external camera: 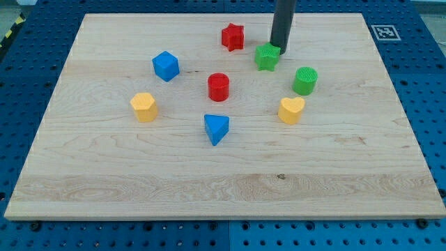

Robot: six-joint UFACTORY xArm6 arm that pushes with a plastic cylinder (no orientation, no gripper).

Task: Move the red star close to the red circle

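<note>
The red star (233,37) lies near the view's top, above and slightly right of the red circle (218,86), which stands near the board's middle. My tip (279,49) is right of the red star, touching or just behind the top right of the green star (267,57). The rod comes down from the view's top edge.
A blue cube (166,65) sits left of the red circle. A yellow hexagon (143,107) is at the left, a blue triangle (216,129) below the red circle, a yellow heart (291,109) and a green cylinder (305,80) at the right. The wooden board (223,188) lies on a blue pegboard.
</note>
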